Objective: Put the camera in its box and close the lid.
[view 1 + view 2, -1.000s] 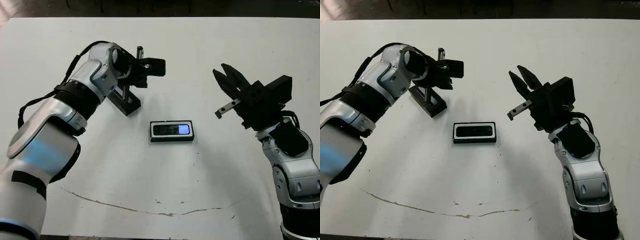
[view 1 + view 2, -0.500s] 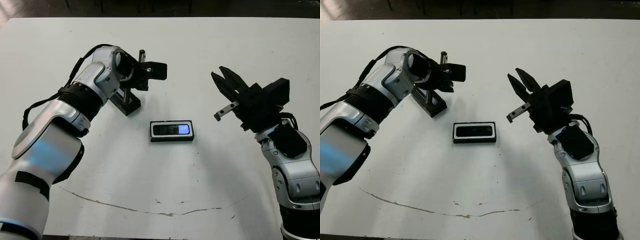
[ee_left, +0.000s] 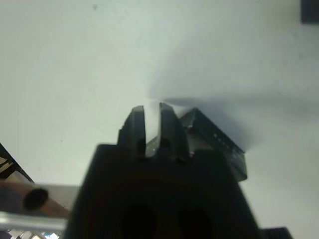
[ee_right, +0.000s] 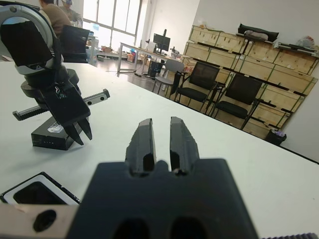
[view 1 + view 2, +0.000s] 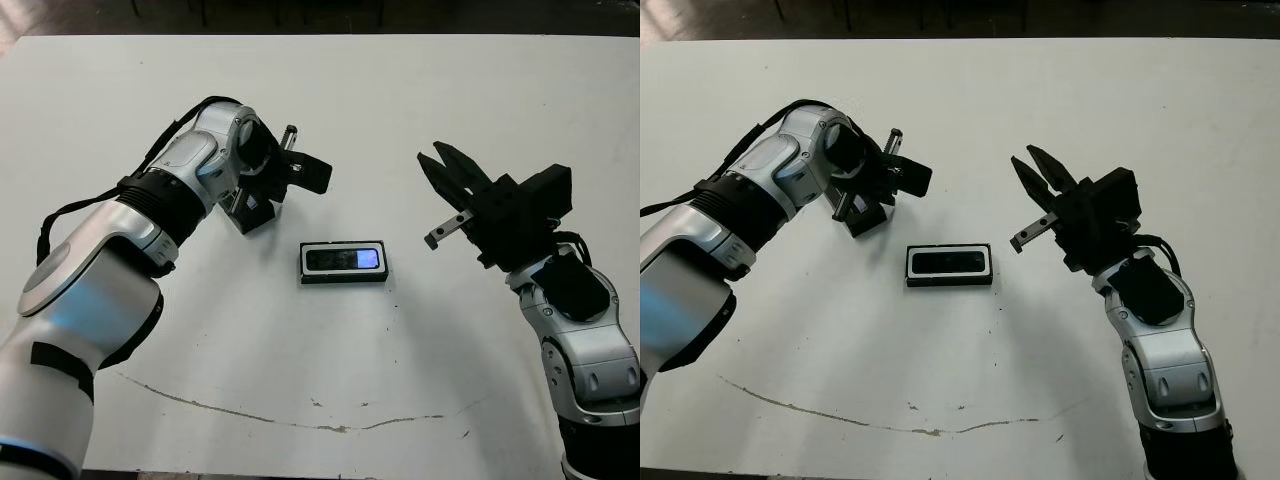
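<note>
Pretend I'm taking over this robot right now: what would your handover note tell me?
Left gripper: fingers nearly together, empty, down just beside the lid.
Right gripper: fingers nearly together, empty, in the air right of the box.
Camera: already lying in the box, mid-table.
Lid: on the table, left of and beyond the box.
Done: camera boxed.
Left: grasp the lid and close the box.

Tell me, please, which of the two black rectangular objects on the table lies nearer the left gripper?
The flat black lid with no white lining, beside the left gripper; the white-lined box sits apart, mid-table.
</note>
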